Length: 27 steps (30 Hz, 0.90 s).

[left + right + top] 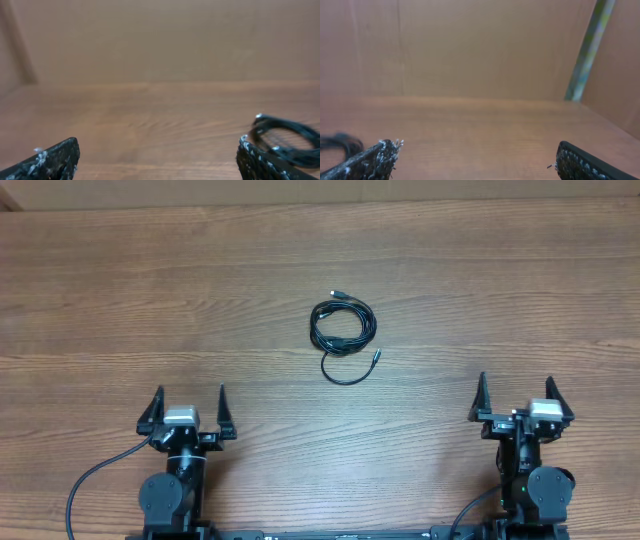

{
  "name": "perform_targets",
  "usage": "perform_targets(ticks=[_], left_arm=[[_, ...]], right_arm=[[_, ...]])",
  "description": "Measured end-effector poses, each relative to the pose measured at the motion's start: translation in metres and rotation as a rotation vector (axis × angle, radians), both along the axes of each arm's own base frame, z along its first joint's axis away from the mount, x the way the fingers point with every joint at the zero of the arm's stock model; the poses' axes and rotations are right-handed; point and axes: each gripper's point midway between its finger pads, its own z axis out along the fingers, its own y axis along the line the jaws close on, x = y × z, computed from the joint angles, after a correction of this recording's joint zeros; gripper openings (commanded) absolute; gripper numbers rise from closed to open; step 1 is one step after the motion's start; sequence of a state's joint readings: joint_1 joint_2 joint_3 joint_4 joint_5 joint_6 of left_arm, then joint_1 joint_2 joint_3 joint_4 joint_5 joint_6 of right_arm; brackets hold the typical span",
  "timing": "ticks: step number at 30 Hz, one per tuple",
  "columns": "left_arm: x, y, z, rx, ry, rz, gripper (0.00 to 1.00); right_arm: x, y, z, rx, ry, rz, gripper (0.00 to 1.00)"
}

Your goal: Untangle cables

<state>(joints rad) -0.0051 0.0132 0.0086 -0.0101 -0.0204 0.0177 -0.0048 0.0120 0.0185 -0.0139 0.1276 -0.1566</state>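
The cables (pixel 343 330) lie coiled on the table (pixel 520 280), ahead of and between the arms, slightly nearer the left gripper (pixel 190 395) than the right gripper (pixel 516 382), both with jaws wide apart and empty.

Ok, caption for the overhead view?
Coiled cables lie on the table, ahead of the open left gripper and open right gripper.

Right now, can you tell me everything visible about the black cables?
The cables are thin and black, wound into a small bundle of overlapping loops. One loose tail curves out toward the robot and ends in a small plug; another plug sticks out on the far side. They lie flat near the middle of the wooden table. The left gripper and right gripper are apart from them.
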Motion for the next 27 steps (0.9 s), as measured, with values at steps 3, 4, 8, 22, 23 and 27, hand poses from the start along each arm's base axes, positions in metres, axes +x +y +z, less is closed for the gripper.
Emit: perform_targets(ticks=[3, 4, 8, 22, 23, 27], left_arm=[[-0.001, -0.017, 0.016, 0.002, -0.065, -0.096, 1.00], [-0.002, -0.023, 0.023, 0.004, -0.089, -0.134, 0.99], [-0.010, -0.039, 0.048, 0.002, -0.129, -0.229, 1.00], [-0.102, -0.046, 0.204, -0.073, -0.234, -0.285, 1.00], [-0.105, -0.046, 0.205, -0.088, -0.207, -0.285, 1.00], [-0.101, -0.050, 0.221, -0.123, -0.095, -0.300, 1.00]], right_arm=[[-0.001, 0.009, 0.018, 0.041, -0.078, 0.056, 1.00], [-0.001, 0.015, 0.023, 0.049, -0.097, 0.090, 1.00], [-0.008, 0.038, 0.049, 0.055, -0.144, 0.228, 1.00], [-0.097, 0.059, 0.230, 0.033, -0.323, 0.357, 1.00], [-0.098, 0.059, 0.231, 0.042, -0.289, 0.357, 1.00], [-0.106, 0.060, 0.245, 0.070, -0.178, 0.361, 1.00]])
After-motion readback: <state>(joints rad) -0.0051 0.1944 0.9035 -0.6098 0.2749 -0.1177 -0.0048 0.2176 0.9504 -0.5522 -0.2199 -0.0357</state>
